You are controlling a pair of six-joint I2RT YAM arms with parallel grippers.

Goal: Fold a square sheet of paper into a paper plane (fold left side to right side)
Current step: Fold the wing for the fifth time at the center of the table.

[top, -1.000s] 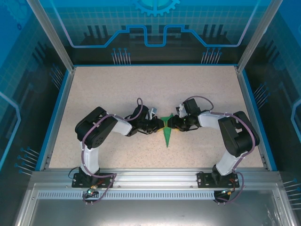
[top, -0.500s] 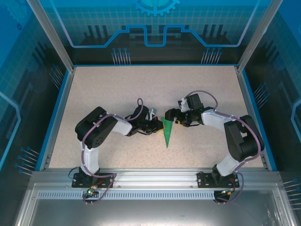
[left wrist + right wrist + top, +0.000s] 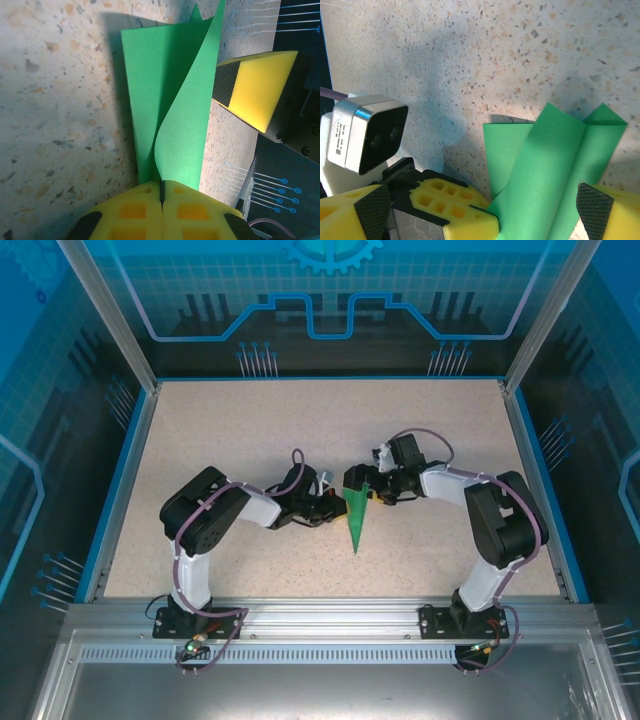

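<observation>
My left gripper [image 3: 161, 192] has its 2 yellow fingers pressed flat together, pinching 1 edge of the plane [image 3: 167, 95] between them. From its wrist camera I see 1 green flap curling up off the table [image 3: 60, 100] out of that pinch, while another layer lies flat on the speckled surface just behind it. From above, this gripper reaches in from the left and meets the plane at its wide end, on the left side. My right gripper [image 3: 484, 209] is spread wide, with 1 finger at each lower corner of its wrist view and the raised green flap standing between them. I cannot tell whether either pad touches the paper. 1 of its yellow fingertips also shows in the left wrist view, just beside the far face of the flap. From above it sits at the plane's wide end, coming in from the right, so the 2 grippers face each other across the paper. The plane lies near the middle of the table, a slim dart with its long axis running from the far side toward the arm bases. Its sharp point aims at the near edge, and both grippers are at its wide far end.
</observation>
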